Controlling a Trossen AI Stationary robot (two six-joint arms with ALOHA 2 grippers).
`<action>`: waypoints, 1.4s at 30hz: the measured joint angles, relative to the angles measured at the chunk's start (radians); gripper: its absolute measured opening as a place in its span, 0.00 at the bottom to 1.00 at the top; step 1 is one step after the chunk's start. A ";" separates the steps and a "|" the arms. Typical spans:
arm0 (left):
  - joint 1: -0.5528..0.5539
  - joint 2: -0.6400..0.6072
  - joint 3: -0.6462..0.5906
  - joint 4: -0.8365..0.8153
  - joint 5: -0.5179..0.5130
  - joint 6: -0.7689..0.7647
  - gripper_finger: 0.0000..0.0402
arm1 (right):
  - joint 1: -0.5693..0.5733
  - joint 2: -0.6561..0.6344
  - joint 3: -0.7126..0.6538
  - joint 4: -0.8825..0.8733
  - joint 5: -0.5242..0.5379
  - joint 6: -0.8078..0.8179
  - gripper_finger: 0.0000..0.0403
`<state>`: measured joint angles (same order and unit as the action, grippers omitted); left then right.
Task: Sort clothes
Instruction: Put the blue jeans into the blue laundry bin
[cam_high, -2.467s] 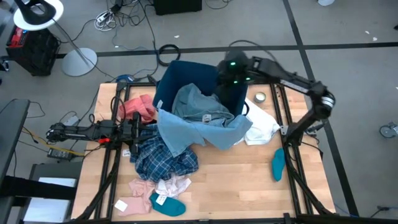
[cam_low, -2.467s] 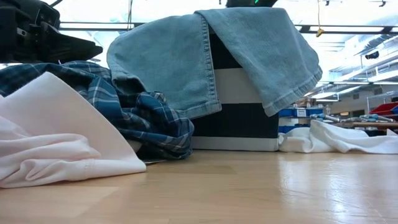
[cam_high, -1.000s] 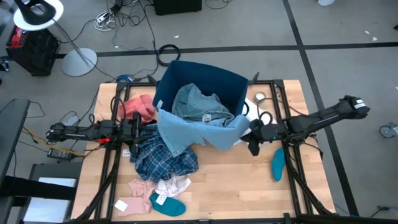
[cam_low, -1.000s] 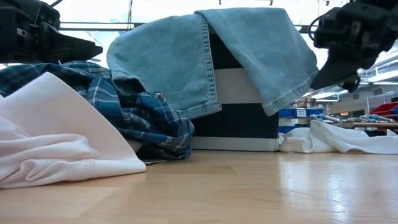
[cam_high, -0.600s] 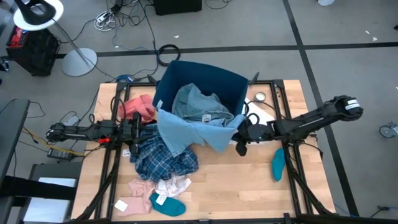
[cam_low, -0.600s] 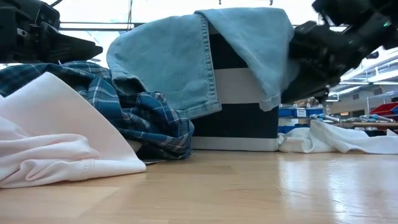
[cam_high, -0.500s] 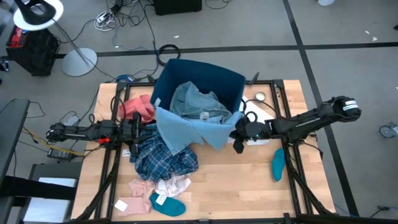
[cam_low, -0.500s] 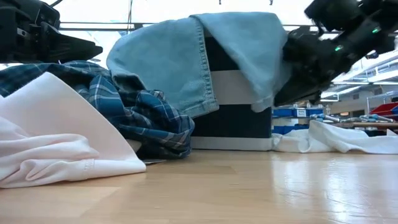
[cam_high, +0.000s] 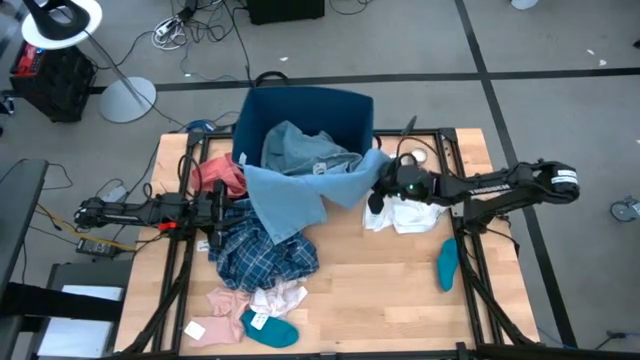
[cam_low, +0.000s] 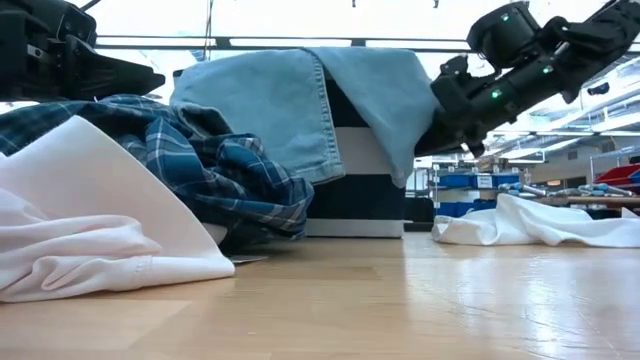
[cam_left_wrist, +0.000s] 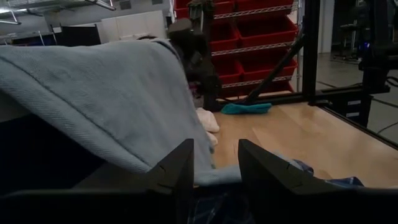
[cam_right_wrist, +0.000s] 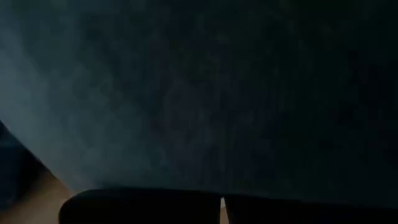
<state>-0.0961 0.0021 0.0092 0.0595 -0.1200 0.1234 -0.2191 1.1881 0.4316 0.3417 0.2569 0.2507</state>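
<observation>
A light blue denim shirt (cam_high: 300, 185) lies partly in the dark blue bin (cam_high: 300, 100) and hangs over its near and right walls. My right gripper (cam_high: 373, 200) is shut against the bin's draped right side, above a white piece (cam_high: 405, 215). A blue plaid shirt (cam_high: 262, 250) lies heaped before the bin, and a coral-red piece (cam_high: 222, 172) lies at its left. Pale pink and white pieces (cam_high: 255, 298) and a teal sock (cam_high: 268, 328) lie near the front edge; another sock (cam_high: 447, 262) lies at the right. My left gripper (cam_left_wrist: 214, 168) stands open and level beside the plaid shirt. My right gripper pushes with its shut fingers (cam_low: 432, 128) against the denim shirt's part that hangs over the bin's right wall (cam_low: 400, 100). It comes from the table's right, slanting slightly down. In its own wrist view dark cloth (cam_right_wrist: 186, 93) fills the picture, hiding the exact spot. The bin stands on the table.
A small round tin (cam_high: 418, 155) sits at the far right of the table, behind my right arm. Bare wood lies in the middle and near right of the table (cam_high: 380, 290). The left arm (cam_high: 140, 212) lies along the table's left side.
My right gripper has gone down and a little toward the table's near edge, tipping down, up against the bin's right side. The bin has slid left and far and turned squarer to the table, taking the denim shirt along. More of the white piece shows.
</observation>
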 joint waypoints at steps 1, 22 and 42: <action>0.000 0.000 0.000 0.000 0.000 0.000 0.33 | -0.024 0.000 0.000 0.009 -0.010 -0.011 0.00; 0.000 0.000 0.000 -0.001 0.000 0.000 0.33 | -0.260 -0.021 0.008 0.127 -0.390 0.097 0.00; 0.000 0.000 0.000 -0.001 0.000 0.000 0.33 | -0.123 -0.423 0.017 -0.253 -0.318 0.133 0.00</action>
<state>-0.0963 0.0017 0.0093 0.0582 -0.1203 0.1234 -0.3425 0.7651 0.4488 0.0888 -0.0612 0.3837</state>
